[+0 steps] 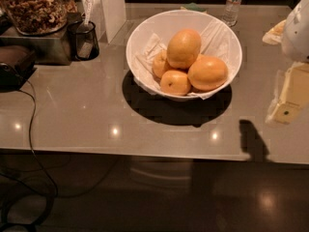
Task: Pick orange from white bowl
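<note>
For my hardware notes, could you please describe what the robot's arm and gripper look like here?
The arm is a smooth, rounded white shell. Below it, the gripper is pale cream, flat and blocky, with a small dark dot near its tip. It sits at the right edge, to the right of the bowl.

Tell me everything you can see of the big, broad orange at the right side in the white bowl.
The orange is broad and roundish, with smooth deep-orange skin. It rests at the right inside the white bowl, on crumpled white paper, and seems to touch the taller egg-shaped fruit and a smaller orange. The gripper hangs apart from it, beyond the bowl, at the picture's right edge.
</note>
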